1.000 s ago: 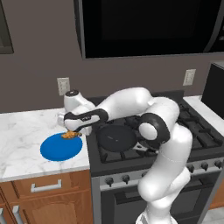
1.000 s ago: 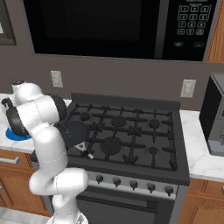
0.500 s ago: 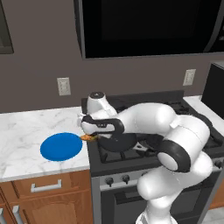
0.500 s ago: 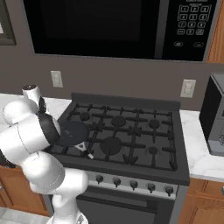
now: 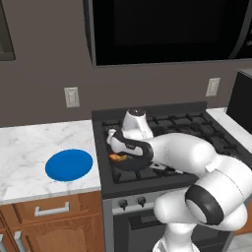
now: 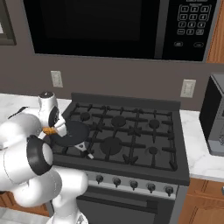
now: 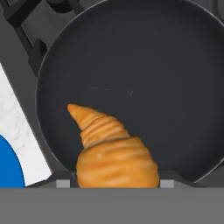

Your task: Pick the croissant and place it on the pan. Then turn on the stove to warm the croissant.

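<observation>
Hand view puts the croissant [image 7: 114, 153] gripped between the jaws, hanging over the near-left part of the pan [image 7: 144, 65], long axis pointing away from the fingers. Needs only a short drop and release; stove [image 6: 131, 131] knobs wait after.

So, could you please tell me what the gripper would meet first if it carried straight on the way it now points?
Most likely the pan: the gripper carries the croissant above its dark floor, though the gap is hard to judge.
</observation>
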You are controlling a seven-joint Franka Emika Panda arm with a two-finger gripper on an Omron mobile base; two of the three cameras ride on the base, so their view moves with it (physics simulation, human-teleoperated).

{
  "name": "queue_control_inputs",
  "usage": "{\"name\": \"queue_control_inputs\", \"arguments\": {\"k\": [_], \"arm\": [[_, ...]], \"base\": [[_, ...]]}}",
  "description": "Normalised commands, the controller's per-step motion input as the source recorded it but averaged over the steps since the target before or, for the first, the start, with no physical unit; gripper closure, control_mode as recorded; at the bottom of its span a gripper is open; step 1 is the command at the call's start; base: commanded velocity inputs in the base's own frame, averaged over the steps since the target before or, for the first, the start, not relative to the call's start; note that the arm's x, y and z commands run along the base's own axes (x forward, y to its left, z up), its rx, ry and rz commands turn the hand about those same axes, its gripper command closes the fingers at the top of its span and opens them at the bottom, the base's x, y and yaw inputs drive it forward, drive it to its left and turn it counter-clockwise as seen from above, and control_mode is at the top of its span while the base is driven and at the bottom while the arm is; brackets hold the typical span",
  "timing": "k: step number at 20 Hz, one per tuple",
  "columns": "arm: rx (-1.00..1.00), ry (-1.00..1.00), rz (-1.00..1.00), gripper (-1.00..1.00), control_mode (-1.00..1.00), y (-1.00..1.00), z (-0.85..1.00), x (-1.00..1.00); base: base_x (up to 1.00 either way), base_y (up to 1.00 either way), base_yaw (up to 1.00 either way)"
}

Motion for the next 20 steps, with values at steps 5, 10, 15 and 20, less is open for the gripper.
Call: {"name": "queue_control_inputs", "arguments": {"k": [5,10,15,20], "arm": [[0.01,0.05,0.0,1.0,-1.0,-0.31,0.0,0.19],[0.0,0.08,0.0,1.0,-1.0,-0.17,0.0,0.35],[0.0,0.07,0.0,1.0,-1.0,-0.08,-0.05,0.33],[0.0,0.06,0.0,1.0,-1.0,0.0,-0.23,0.25]], "base": [[0.0,0.0,0.0],[0.0,0.0,0.0],[0.0,0.0,0.0],[0.0,0.0,0.0]]}}
